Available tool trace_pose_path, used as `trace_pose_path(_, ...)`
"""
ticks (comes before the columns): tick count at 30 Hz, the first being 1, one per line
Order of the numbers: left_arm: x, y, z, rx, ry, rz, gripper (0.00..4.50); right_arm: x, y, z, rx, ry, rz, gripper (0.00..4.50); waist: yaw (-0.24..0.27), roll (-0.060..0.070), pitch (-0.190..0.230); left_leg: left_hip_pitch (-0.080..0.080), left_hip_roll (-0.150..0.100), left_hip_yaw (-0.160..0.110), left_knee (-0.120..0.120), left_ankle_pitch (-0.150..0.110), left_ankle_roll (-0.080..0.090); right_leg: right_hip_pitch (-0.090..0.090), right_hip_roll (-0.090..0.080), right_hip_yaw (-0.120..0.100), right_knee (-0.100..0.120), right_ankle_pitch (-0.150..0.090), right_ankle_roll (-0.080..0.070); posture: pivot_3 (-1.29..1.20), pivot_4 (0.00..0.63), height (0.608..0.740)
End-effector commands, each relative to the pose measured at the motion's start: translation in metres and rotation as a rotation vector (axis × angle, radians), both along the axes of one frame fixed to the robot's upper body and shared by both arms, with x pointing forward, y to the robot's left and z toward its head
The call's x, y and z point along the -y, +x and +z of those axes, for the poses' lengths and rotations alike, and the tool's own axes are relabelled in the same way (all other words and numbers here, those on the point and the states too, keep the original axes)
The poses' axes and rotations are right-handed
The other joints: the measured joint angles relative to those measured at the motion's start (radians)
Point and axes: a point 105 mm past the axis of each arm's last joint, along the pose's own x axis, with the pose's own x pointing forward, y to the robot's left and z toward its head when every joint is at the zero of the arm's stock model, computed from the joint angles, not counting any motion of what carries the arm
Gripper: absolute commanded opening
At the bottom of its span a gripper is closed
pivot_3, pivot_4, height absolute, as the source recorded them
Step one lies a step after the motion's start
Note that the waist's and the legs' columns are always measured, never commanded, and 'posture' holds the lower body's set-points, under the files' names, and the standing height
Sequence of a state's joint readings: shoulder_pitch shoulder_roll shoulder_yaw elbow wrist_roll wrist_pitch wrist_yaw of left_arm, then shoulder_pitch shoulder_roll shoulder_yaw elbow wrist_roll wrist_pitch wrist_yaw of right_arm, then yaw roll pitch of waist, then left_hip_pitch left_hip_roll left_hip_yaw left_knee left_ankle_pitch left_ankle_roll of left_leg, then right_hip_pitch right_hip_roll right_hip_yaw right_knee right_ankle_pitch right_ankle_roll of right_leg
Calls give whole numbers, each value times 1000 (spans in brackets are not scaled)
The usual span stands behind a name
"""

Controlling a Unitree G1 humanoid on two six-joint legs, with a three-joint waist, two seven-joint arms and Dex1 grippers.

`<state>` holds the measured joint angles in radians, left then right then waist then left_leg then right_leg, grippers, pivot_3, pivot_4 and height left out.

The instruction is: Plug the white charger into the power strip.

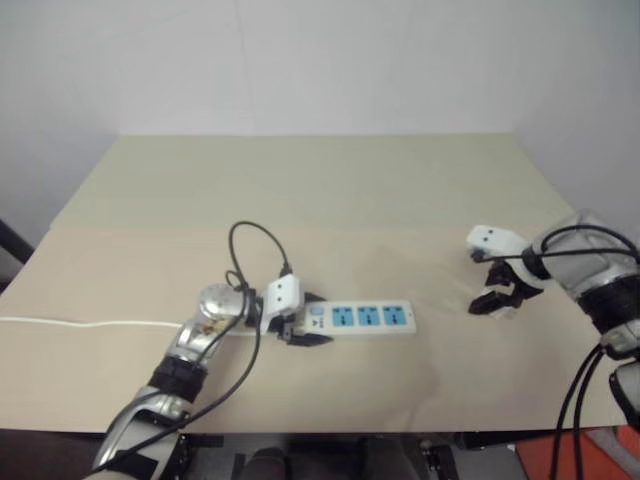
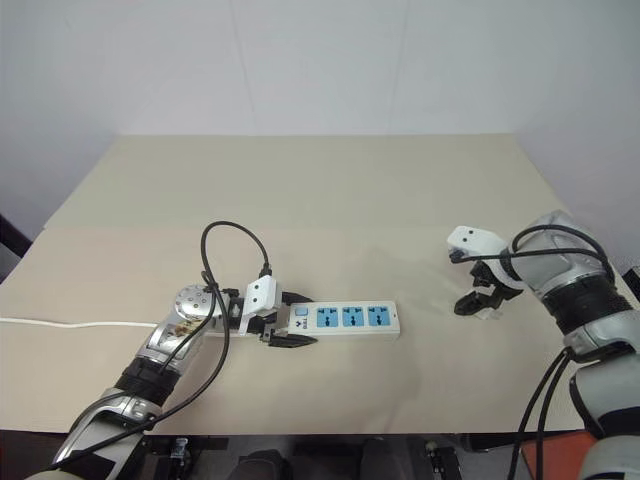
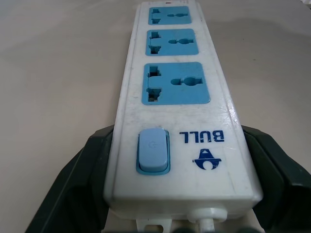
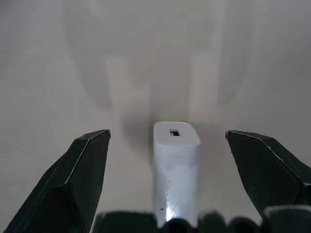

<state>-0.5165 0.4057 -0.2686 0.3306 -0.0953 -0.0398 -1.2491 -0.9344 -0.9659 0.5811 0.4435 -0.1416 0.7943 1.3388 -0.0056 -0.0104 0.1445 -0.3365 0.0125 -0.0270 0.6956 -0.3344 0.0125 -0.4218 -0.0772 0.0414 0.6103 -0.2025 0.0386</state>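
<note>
The white charger [image 4: 176, 170] stands on the table [image 1: 330, 180] at the right of the head view, between the right gripper's [image 1: 497, 301] spread fingers, which do not touch it. The power strip [image 1: 362, 318] lies at the centre of the frame, three blue sockets up. The left gripper [image 1: 303, 320] is clenched on its switch end. A thin white cord [image 1: 80, 323] runs off to the left edge.
</note>
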Motion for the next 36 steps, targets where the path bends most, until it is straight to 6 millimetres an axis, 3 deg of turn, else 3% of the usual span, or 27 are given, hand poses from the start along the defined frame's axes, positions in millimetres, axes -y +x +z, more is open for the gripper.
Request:
trace_pose_path(1,2,-9,-8,-20,44,-43,3296,-1,3,5,14,-21,20,4500,-1,0,0,0,0,0,0,0,0,0,0,0,0,0,0,0,150,740)
trace_pose_path(11,-1,-11,-8,-24,50,-35,3296,0,6,-11,-29,-41,15,4500,-5,0,0,0,0,0,0,0,0,1,0,0,0,0,0,0,150,740)
trace_pose_path(14,-2,-12,-8,-24,51,-32,3296,4,6,-13,-33,-50,7,3903,-4,0,0,1,0,0,0,0,0,1,0,0,0,0,0,0,150,740)
trace_pose_path(22,-2,-12,-8,-23,51,-28,3296,7,5,-15,-52,-58,13,1311,-4,0,0,1,0,0,0,0,-1,1,0,0,0,0,0,0,150,740)
trace_pose_path(23,-2,-12,-8,-23,52,-27,3296,7,4,-16,-55,-60,16,1140,-4,0,0,1,0,0,0,0,-1,1,0,0,0,0,0,0,150,740)
trace_pose_path(27,-4,-10,-8,-21,59,-24,3296,6,3,-15,-47,-57,25,1140,-3,0,0,1,0,0,0,0,-1,1,0,0,0,0,0,0,150,740)
trace_pose_path(30,-6,-10,-9,-26,66,-24,3296,-6,10,-1,37,-11,58,1140,-5,0,0,1,0,0,0,0,-1,1,0,0,0,0,0,0,150,740)
trace_pose_path(33,-9,-9,-9,-28,77,-21,3296,-43,21,32,191,177,118,1140,-14,0,0,1,0,0,0,0,-1,0,0,0,1,0,0,0,150,740)
trace_pose_path(36,-11,-6,-8,-29,80,-15,3296,-87,19,69,342,418,210,1140,-18,1,0,1,0,-1,0,0,-1,0,1,1,1,0,0,0,150,740)
